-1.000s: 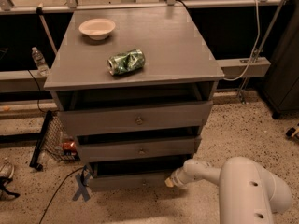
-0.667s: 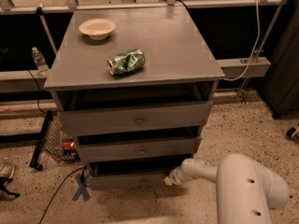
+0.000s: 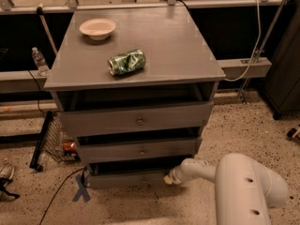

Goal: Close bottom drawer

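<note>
Grey wood is recorded throughout: three drawers are stacked beneath the counter. The bottom drawer is found lowest in the stack, just above the speckled floor. It is pulled out somewhat, with a dark gap visible above its narrow front panel. The middle drawer and the top drawer are likewise noted as standing out from the frame, each with a dark gap above its front.

The hand is located low, at the right end of the bottom drawer's front panel, at or very near contact with it. Whether the hand is wide or narrow cannot be told. The white arm is seen reaching in from the lower right.

On the counter, a pale bowl is noted at the rear left, and a crushed green can lies on its side nearer the front, well apart from the bowl.

On the floor left of the drawers, a wire basket holding a red item is observed. A blue X mark is noted on the floor before the bottom drawer's left corner. A water bottle stands on the ledge at far left.
</note>
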